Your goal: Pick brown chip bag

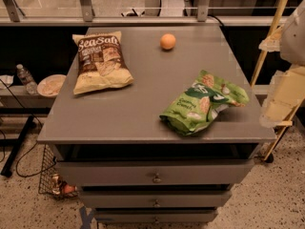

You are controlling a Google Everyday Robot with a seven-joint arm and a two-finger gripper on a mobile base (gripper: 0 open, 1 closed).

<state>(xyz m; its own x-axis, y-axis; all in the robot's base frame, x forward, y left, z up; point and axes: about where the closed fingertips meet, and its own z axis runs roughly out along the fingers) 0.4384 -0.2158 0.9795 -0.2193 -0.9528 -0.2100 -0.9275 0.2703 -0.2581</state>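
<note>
Grey cabinet top (138,111), seen from the front and above, bearing three loose items. The brown chip bag (101,61) lies flat in the far-left quarter of the top. Its dark panel with white lettering points toward the far edge and its pale yellow end toward the viewer, so its long axis runs roughly front to back, only slightly canted. Nothing rests on it or touches it. A round orange fruit (167,41) sits near the far edge, to the bag's right and apart from it. A crumpled green snack bag (205,101) lies near the front-right corner, well apart from the brown one. The gripper (281,97), a pale blurred form, hangs at the right margin of the view, beyond the cabinet's right edge and above the level of the top. Whether its grip is spread or closed cannot be told here. The governing relation is that the target lies to the left of the gripper and farther back, across nearly the full width of the top, while the green bag lies nearer to the gripper and roughly between the two. The reach is judged not yet begun. The approach would need to pass over or behind the green bag, and a grasp across the brown bag's short axis appears the most workable. Three drawer fronts (155,175) are stacked below the top.
</note>
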